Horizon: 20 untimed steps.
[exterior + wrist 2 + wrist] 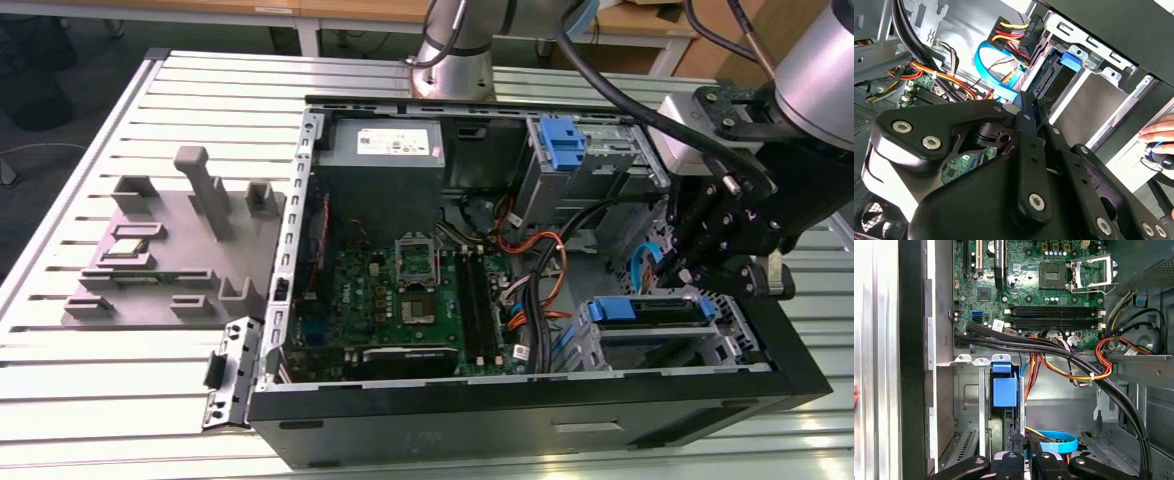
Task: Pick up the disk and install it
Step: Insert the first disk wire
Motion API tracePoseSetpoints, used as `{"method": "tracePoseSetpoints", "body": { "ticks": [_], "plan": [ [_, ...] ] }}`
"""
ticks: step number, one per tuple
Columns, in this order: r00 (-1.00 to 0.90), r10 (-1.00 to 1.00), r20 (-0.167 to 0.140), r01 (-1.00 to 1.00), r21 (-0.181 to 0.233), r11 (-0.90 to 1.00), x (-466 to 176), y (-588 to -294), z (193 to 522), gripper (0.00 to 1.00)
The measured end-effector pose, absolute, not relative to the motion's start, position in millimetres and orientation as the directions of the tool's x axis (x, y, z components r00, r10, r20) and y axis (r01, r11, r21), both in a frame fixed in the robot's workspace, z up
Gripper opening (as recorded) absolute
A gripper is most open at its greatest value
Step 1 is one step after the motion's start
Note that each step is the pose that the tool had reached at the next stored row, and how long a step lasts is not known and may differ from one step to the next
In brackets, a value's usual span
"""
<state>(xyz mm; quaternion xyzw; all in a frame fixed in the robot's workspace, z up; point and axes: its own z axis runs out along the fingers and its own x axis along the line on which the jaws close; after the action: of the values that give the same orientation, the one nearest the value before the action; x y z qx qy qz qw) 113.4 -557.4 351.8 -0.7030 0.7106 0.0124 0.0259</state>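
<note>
The disk (647, 310) sits in the lower drive cage at the case's front corner, on the exterior view's right, with its blue carrier facing up. Its blue tab also shows in the first wrist view (1005, 391) and the second wrist view (1073, 56), with the dark drive body seated between the cage's metal walls. My gripper (677, 280) hangs just above the cage, beside a blue data cable (996, 75). Its black fingers (1026, 115) are pressed together with nothing between them, as both wrist views show (1026, 445).
The open case holds a green motherboard (400, 300), a grey power-supply box (384, 145), an upper bay with a bare blue bracket (563, 145) and a black cable bundle (1054, 347). Grey fixtures (174, 240) stand on the slatted table. A person's hand (1159, 132) rests outside the case.
</note>
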Motion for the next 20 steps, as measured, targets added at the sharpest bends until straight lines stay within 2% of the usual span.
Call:
{"method": "tracePoseSetpoints", "body": {
  "ticks": [20],
  "plan": [
    [-0.008,-0.998,-0.054,-0.999,-0.035,0.01,111.3,-560.0,349.8,0.16]
  ]
}}
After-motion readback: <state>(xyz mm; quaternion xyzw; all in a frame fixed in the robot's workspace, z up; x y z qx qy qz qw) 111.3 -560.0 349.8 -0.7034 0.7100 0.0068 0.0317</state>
